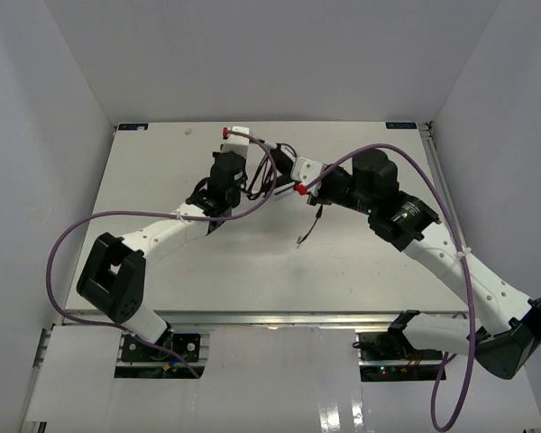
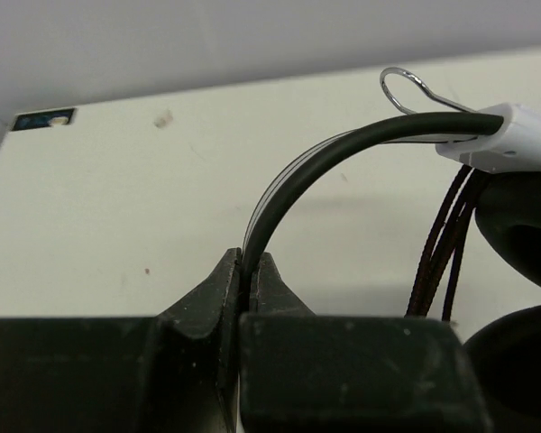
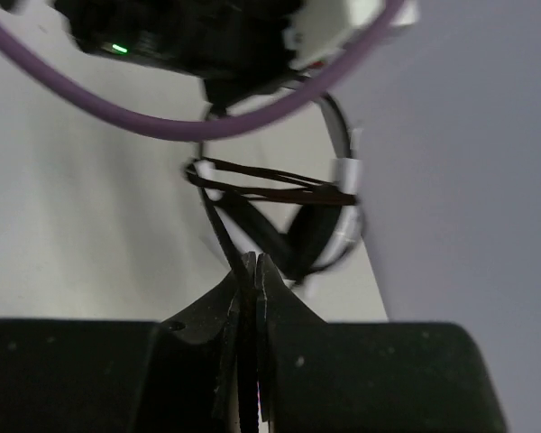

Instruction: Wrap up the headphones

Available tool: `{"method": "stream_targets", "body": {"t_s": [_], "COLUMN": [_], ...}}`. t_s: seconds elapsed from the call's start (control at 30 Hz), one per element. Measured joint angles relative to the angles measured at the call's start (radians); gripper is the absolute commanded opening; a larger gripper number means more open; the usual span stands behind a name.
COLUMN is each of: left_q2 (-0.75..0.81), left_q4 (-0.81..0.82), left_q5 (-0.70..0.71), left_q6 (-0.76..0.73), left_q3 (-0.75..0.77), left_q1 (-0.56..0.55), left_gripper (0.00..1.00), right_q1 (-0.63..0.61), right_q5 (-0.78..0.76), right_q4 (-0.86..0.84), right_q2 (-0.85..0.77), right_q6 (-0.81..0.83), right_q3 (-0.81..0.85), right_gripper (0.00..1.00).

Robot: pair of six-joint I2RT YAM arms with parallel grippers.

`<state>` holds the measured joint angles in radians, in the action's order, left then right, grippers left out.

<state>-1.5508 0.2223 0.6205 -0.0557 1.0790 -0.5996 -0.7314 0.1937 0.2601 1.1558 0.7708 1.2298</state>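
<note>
Headphones [image 2: 343, 153] at the far middle of the table [image 1: 252, 289], between the two arms. Cannot tell whether the ear cups touch the table.

Left gripper [image 2: 250, 271]: jaws closed tight on the black headband [image 2: 279, 194], which arcs up and right to the white slider. An ear pad [image 2: 523, 225] sits just beside the fingers.

Right gripper [image 3: 250, 271]: jaws pinched together on the thin black cable [image 3: 218, 225], which runs up from the tips to the headset. Several turns already lie across the headset. In the top view a loose tail hangs below the right gripper.

Step in hand, by my reading: laying another turn of cable.

To do it well:
- Keep the left grip firm as the left arm moves.
- Carry the cable round the same path as the turns already laid, so each new turn beds beside them.
- Use light tension only; a hard pull could twist the headband in the left jaws.
- Mind the purple cable [image 3: 207, 124], which crosses close above the headset and could snag the loop.
- Watch the loose tail so it doesn't catch.
</note>
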Motion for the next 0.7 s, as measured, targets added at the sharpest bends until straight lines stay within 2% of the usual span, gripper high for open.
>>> {"method": "stream_targets", "body": {"t_s": [0.2,0.33,0.5,0.63,0.7], "left_q2": [0.224,0.415,0.535,0.547,0.546], "left_q4": [-0.027,-0.032,-0.039,-0.053,-0.043], "left_q5": [-0.253,-0.453,-0.712,-0.854,-0.917], "left_q6": [-0.049,-0.05,-0.004,0.075,0.148], "left_q3": [-0.176,-0.24,-0.243,-0.242,-0.242], "left_q1": [0.002,0.008,0.006,0.008,0.009], "left_gripper": [0.0,0.0,0.0,0.0,0.0], "right_q1": [0.037,0.138,0.261,0.344,0.375], "right_q5": [-0.218,-0.195,0.012,0.315,0.497], "right_q4": [-0.032,-0.058,-0.061,-0.075,-0.119], "right_q2": [0.026,0.065,0.122,0.146,0.161], "right_q6": [0.115,0.099,0.021,-0.066,-0.135], "right_q3": [-0.023,-0.032,-0.035,-0.04,-0.06], "right_gripper": [0.13,0.13,0.16,0.21,0.27]}}
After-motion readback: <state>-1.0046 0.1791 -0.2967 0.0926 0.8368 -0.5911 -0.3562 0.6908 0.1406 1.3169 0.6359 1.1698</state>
